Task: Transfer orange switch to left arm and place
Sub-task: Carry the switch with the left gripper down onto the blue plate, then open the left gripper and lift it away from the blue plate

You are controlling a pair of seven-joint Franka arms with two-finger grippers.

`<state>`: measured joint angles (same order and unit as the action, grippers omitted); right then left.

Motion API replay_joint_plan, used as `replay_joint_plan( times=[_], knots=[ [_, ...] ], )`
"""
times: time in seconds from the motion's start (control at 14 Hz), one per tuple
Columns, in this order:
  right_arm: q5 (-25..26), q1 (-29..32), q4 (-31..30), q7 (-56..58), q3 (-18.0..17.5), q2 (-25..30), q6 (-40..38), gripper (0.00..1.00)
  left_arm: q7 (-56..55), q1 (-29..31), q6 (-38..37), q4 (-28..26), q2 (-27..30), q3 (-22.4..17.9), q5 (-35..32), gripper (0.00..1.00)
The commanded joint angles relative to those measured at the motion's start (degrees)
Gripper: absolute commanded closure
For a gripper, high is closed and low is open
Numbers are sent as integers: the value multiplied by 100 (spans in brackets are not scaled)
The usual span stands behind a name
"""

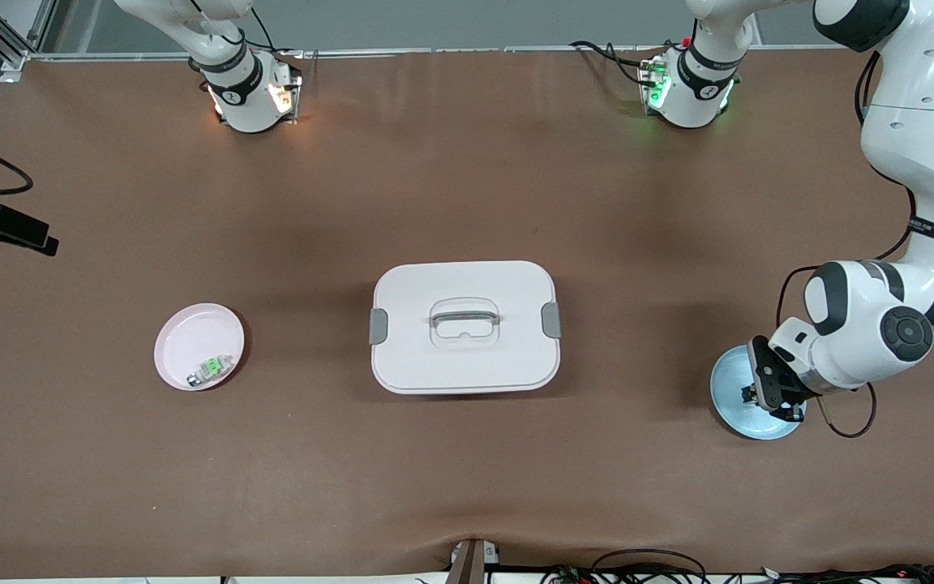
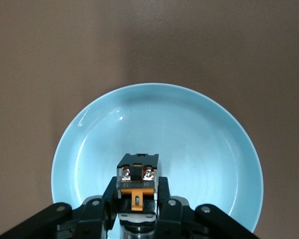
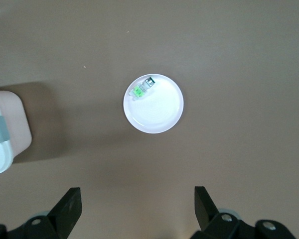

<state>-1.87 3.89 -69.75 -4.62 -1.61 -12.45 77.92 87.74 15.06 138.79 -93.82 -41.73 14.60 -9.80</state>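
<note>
The orange switch [image 2: 138, 178], a stubby black part with an orange centre and two silver screws, sits between the fingers of my left gripper [image 2: 138, 188], which is shut on it. This gripper [image 1: 761, 394] is low over the blue plate [image 2: 189, 134] at the left arm's end of the table. I cannot tell whether the switch touches the plate. The white box [image 1: 464, 326] with grey latches stands mid-table. My right gripper [image 3: 138, 201] hangs open and empty, high over the table near the pink plate [image 3: 159, 112]; it is at the left edge of the front view.
The pink plate [image 1: 191, 337] at the right arm's end holds a small green-and-white part [image 1: 212, 369]. The blue plate [image 1: 728, 388] lies about as near the front camera as the box. A corner of the box [image 3: 2, 132] shows in the right wrist view.
</note>
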Motion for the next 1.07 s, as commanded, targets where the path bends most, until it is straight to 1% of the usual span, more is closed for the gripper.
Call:
replay_joint_plan(
  times=[0.0, 0.07, 0.14, 0.21, 0.43, 0.64, 0.85, 1.0],
  knots=[
    [-340, 270, -1046, -22, -41, 698, 512, 0, 77, -29, 43, 75, -63, 16, -22, 79],
    [-349, 279, -1206, -48, -41, 804, 609, 0, 94, -38, 43, 75, -54, 16, -39, 70],
    [-349, 279, -1268, -57, -41, 840, 627, 0, 68, -47, 43, 75, -63, 16, -31, 40],
    [-349, 279, -1286, -57, -41, 840, 628, 0, 77, -47, 43, 75, -63, 16, -31, 0],
    [-349, 270, -1286, -66, -41, 849, 636, 0, 33, -47, 43, 84, -19, 25, -31, 0],
    [-340, 244, -1365, -66, -50, 893, 715, 0, -203, -29, -167, 101, 191, 69, -4, 0],
    [-340, 235, -1900, -66, -58, 1235, 1049, 0, -1133, -29, -799, 119, 551, 113, 13, 0],
    [-323, 235, -1928, -66, -67, 1253, 1058, 0, -1643, 23, -1352, 311, 710, 201, 188, 0]
  ],
)
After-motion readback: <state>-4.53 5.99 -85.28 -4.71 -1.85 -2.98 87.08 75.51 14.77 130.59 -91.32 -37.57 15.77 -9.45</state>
